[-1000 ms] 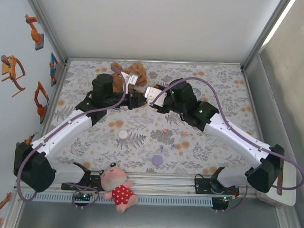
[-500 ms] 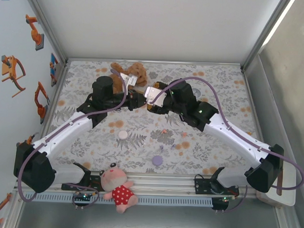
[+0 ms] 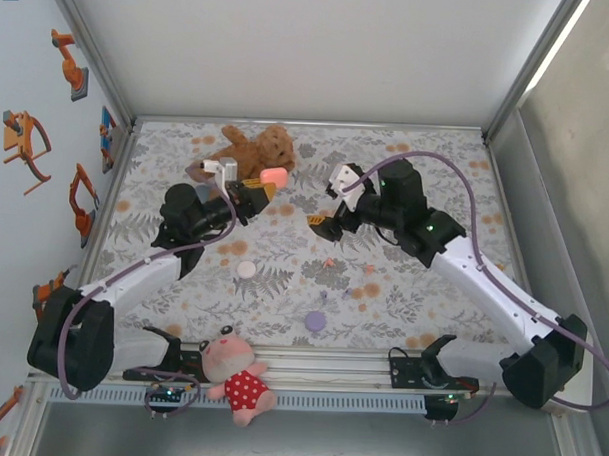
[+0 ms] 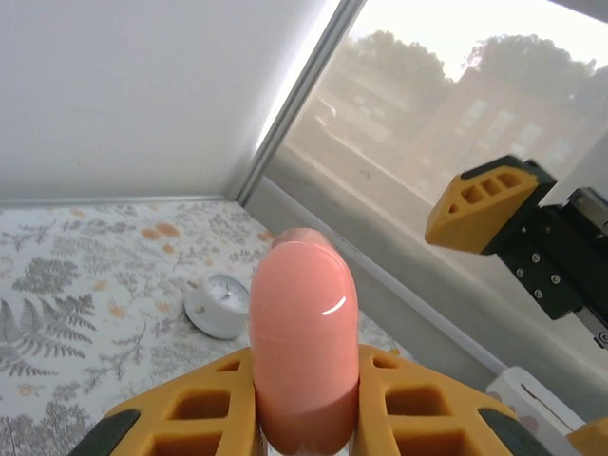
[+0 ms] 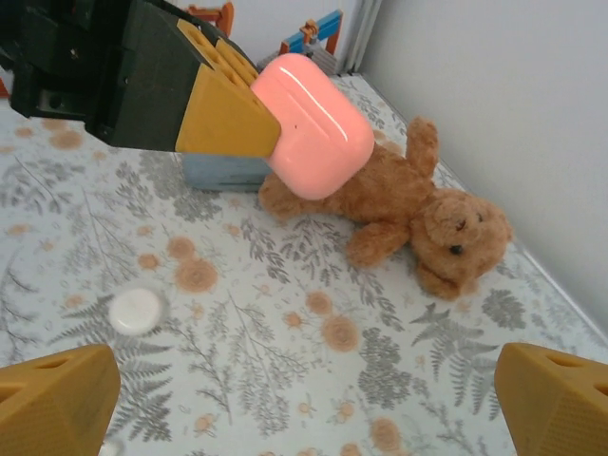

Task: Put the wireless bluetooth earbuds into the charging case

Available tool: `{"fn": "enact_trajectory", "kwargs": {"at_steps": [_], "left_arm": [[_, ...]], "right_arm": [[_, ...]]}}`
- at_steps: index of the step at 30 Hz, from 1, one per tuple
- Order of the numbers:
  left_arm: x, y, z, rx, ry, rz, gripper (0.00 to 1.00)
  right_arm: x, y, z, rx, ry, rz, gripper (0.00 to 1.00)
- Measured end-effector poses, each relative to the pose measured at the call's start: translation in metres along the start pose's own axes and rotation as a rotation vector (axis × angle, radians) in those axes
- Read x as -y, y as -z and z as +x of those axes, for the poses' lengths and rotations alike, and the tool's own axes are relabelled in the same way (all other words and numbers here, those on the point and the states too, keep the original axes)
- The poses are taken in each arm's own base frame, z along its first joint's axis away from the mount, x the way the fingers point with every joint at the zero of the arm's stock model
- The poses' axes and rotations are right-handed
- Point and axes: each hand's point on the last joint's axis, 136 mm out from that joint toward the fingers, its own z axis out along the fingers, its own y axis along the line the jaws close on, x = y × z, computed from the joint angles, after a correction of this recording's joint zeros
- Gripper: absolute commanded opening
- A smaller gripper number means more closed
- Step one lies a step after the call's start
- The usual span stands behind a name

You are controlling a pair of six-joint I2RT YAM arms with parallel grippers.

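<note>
As my left tool [image 4: 306,370] squeezes the glossy, rounded pink charging case [image 4: 302,304], holding it clear of the flower-patterned bench [image 3: 437,163], my right tool [image 5: 304,399] gapes wide, empty; a tiny pink earbud [image 3: 328,261] lies on the bench nearby.

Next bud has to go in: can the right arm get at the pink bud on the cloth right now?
Probably yes. The right claw is open and empty, near the pink bud, with bare cloth around it. The left claw holds the pink case off to the side.
</note>
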Motion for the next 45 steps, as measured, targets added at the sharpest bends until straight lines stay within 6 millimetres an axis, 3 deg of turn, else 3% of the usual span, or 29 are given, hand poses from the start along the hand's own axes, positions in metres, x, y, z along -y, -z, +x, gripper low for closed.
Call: {"fn": "enact_trajectory", "kwargs": {"at_steps": [4,10,18,28,45], "left_arm": [[0.010,-0.003,-0.011,0.082,-0.052,0.100,0.00],[0.028,-0.013,-0.018,0.083,-0.098,0.242,0.00],[0.053,-0.010,-0.023,0.085,-0.223,0.349,0.00],[0.062,-0.006,-0.024,0.101,-0.347,0.378,0.00],[0.068,-0.003,-0.028,0.116,-0.389,0.389,0.00]], "right_arm": [[-0.011,0.003,0.001,0.062,-0.099,-0.065,0.98],[-0.019,0.004,-0.016,0.152,-0.171,-0.138,0.96],[-0.005,0.006,-0.032,0.240,-0.224,-0.156,0.95],[0.002,-0.014,-0.036,0.248,-0.295,-0.201,0.89],[0.020,-0.024,-0.067,0.317,-0.310,-0.196,0.80]]}}
